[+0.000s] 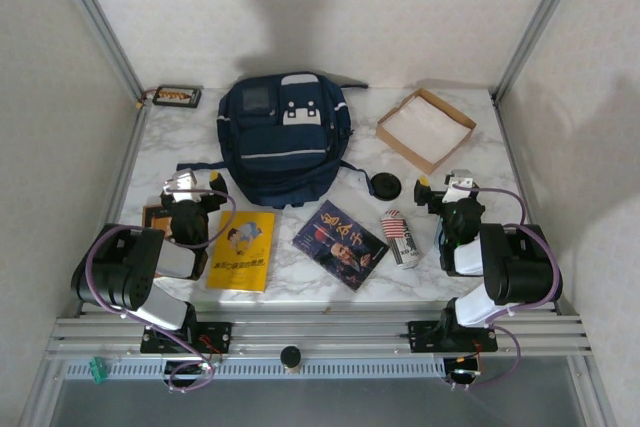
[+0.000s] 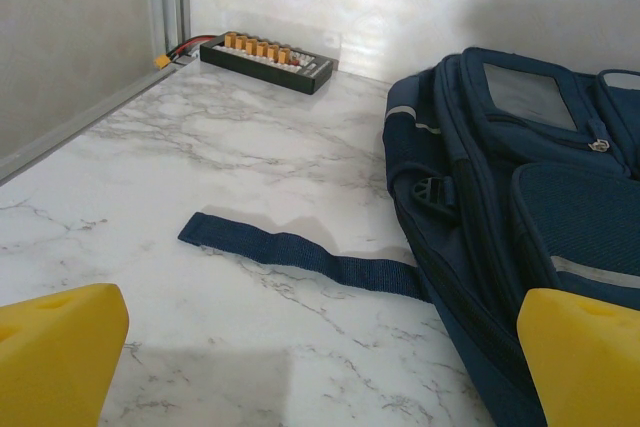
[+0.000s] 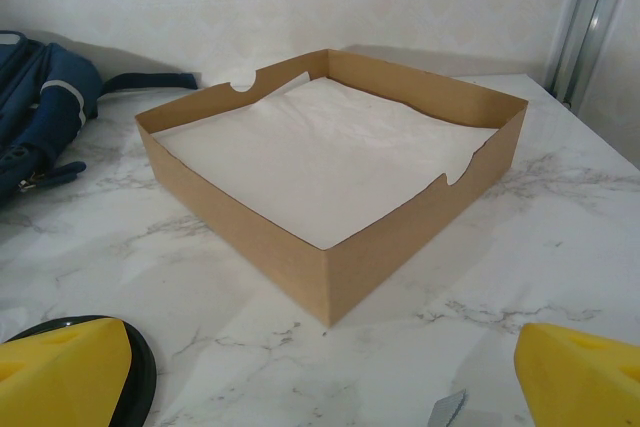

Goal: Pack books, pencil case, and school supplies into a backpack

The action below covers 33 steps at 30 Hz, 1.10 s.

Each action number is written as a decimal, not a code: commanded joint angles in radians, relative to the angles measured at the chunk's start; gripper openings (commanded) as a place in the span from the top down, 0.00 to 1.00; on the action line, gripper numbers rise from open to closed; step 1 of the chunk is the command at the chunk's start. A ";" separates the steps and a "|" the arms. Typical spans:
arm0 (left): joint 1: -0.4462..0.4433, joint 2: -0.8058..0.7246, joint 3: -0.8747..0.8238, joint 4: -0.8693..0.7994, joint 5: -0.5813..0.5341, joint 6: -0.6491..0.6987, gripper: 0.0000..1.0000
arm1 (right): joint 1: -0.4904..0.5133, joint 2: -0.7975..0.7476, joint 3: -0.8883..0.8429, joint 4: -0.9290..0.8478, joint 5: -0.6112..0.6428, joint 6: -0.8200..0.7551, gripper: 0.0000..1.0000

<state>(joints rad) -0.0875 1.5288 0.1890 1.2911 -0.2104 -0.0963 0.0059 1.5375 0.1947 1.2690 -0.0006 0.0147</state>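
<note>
The navy backpack lies flat at the back centre, front pocket up, seemingly zipped. In front of it lie a yellow book and a dark blue book. A brown book is mostly hidden under my left arm. A red-and-white striped cylindrical item lies right of the blue book. My left gripper is open, over bare table left of the backpack, facing its loose strap. My right gripper is open and empty, pointing at the cardboard tray.
The shallow cardboard tray, lined with white paper, stands at the back right. A black round disc lies beside my right gripper's left finger. A black connector board sits in the back left corner. Metal frame posts edge the table.
</note>
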 commanded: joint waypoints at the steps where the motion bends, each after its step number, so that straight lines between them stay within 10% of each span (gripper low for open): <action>1: 0.011 0.013 0.020 0.038 -0.024 0.012 0.01 | -0.009 0.012 0.018 0.039 -0.007 0.005 0.01; 9: 0.011 -0.015 0.015 0.034 -0.020 0.010 0.01 | -0.009 -0.029 0.017 0.012 -0.003 0.006 0.01; 17: 0.013 -0.394 0.041 -0.323 -0.023 -0.043 0.01 | -0.010 -0.349 0.130 -0.429 0.051 0.087 0.01; 27: 0.027 -0.711 0.179 -0.875 -0.152 -0.585 0.01 | -0.028 -0.490 0.379 -1.103 0.002 0.536 0.01; 33: 0.017 -0.673 0.302 -1.134 0.125 -0.762 0.01 | 0.074 -0.422 0.448 -1.201 -0.174 0.654 0.01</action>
<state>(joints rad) -0.0639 0.8349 0.4324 0.3496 -0.2268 -0.6937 0.0181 1.0790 0.5735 0.1852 -0.0788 0.5705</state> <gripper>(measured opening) 0.995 0.988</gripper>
